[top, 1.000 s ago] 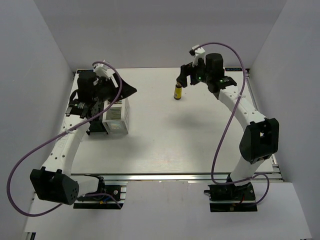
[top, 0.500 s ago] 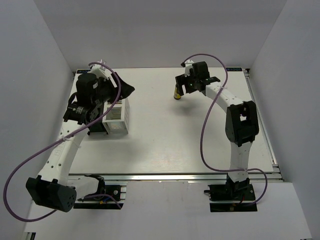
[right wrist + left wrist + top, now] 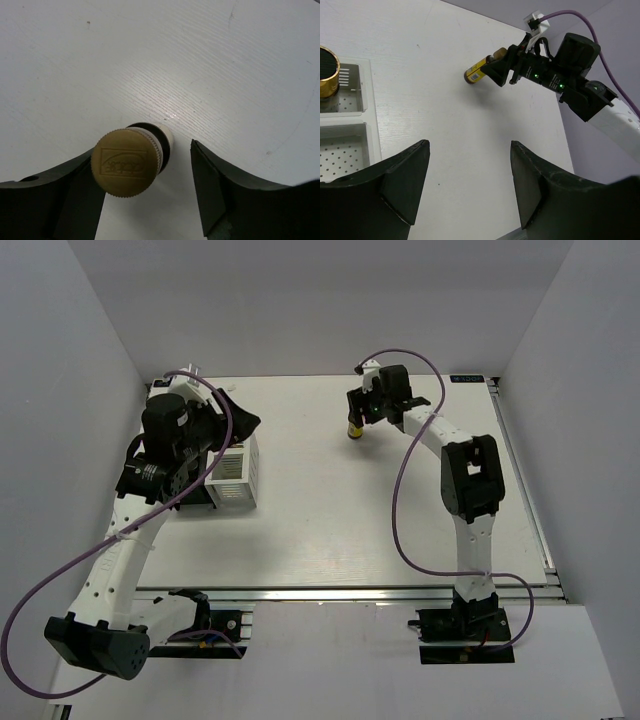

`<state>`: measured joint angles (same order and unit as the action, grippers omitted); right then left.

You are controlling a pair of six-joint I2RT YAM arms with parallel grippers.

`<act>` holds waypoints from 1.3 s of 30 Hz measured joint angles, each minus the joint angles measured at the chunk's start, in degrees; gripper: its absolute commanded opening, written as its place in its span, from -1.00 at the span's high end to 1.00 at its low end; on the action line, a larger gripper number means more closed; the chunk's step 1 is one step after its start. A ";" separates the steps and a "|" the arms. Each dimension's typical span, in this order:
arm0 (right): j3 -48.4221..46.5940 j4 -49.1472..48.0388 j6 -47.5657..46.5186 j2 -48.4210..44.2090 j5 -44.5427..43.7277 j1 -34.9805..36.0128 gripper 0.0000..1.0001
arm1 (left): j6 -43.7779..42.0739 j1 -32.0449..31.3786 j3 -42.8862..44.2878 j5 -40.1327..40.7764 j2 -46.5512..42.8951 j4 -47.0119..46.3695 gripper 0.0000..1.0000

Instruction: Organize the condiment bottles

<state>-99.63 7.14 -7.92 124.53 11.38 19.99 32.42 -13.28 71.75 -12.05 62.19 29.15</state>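
Observation:
A yellow bottle (image 3: 353,428) with a tan cap (image 3: 127,162) stands upright at the back middle of the table. My right gripper (image 3: 362,410) is lowered over it. In the right wrist view the right gripper (image 3: 147,156) is open, with the cap between its fingers: the cap overlaps the left finger and a gap shows before the right finger (image 3: 212,182). The left wrist view also shows that bottle (image 3: 479,73). My left gripper (image 3: 468,147) is open and holds nothing, hovering by the white slatted box (image 3: 235,472). A dark-topped, gold-rimmed bottle (image 3: 327,72) stands in one compartment of the box.
The white box has perforated compartments (image 3: 342,155), and a black stand (image 3: 192,492) sits against its left side. The left arm (image 3: 125,540) runs along the table's left side. Grey walls close in the table's left, back and right sides.
The right arm has folded in and brought its gripper down and left over the yellow bottle, with its jaws narrowing. The left gripper has shifted slightly left.

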 measured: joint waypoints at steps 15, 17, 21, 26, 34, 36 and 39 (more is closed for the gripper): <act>-0.66 -1.62 -1.95 0.70 6.95 0.17 1.00 | -0.52 -0.02 1.51 3.98 -0.48 3.87 -0.50; -0.74 0.09 -2.03 -0.04 11.37 0.24 1.00 | -1.07 -0.02 2.64 5.09 -0.61 4.15 -0.50; -4.98 4.79 -1.86 -1.49 19.54 2.14 1.00 | -2.51 -0.04 4.52 7.67 -1.57 4.35 -0.50; -10.14 6.05 -0.87 -5.18 24.87 10.32 1.00 | -3.96 -0.04 5.53 10.62 -3.69 4.33 -0.50; -21.66 5.07 4.04 -4.70 29.66 25.46 1.00 | -4.37 -0.04 5.53 14.73 -8.81 6.03 -0.50; -23.54 4.04 5.07 -3.56 29.35 27.23 1.00 | -4.37 -0.04 5.53 15.54 -10.43 6.69 -0.50; -25.14 2.47 6.03 -1.18 28.04 28.61 1.00 | -4.37 -0.04 5.53 16.44 -12.37 7.19 -0.51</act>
<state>-124.77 9.61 -1.89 123.35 39.42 48.60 28.05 -13.32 77.28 4.38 49.82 36.34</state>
